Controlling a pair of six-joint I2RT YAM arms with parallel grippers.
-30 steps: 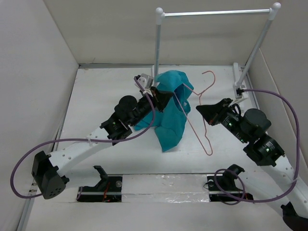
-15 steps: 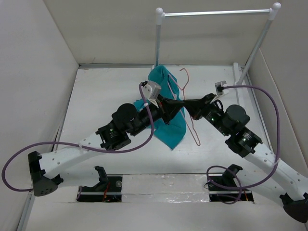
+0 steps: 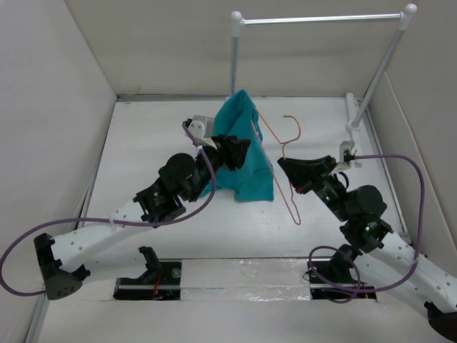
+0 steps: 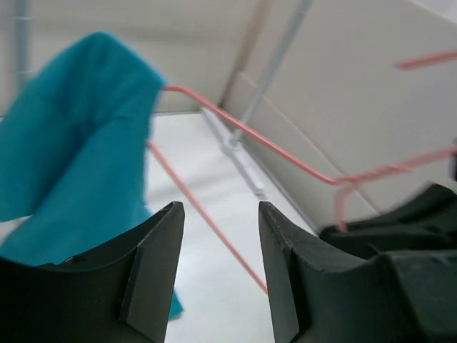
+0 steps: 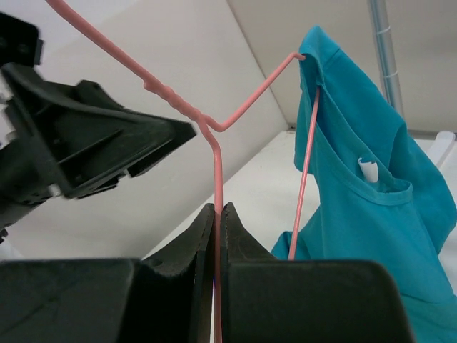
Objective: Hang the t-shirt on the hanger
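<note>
The teal t-shirt [image 3: 246, 153] hangs draped over one end of the pink wire hanger [image 3: 293, 202], which is held up off the table. My right gripper [image 3: 284, 166] is shut on the hanger wire just below its twisted neck; in the right wrist view the jaws [image 5: 216, 214] pinch the wire, with the t-shirt [image 5: 371, 207] hanging to the right. My left gripper [image 3: 239, 151] stands open beside the shirt, with nothing between its fingers [image 4: 153, 264]. In the left wrist view the hanger [image 4: 250, 132] crosses ahead and the t-shirt [image 4: 71, 164] hangs at left.
A rack with white posts and a silver bar [image 3: 321, 19] stands at the back; its left post [image 3: 234, 57] rises just behind the shirt. White walls close in the left, right and back sides. The two grippers are close together.
My left gripper has opened and let go of the shirt, drawing back left. The right arm has kept hold of the hanger, and the shirt now hangs from the hanger's end.
</note>
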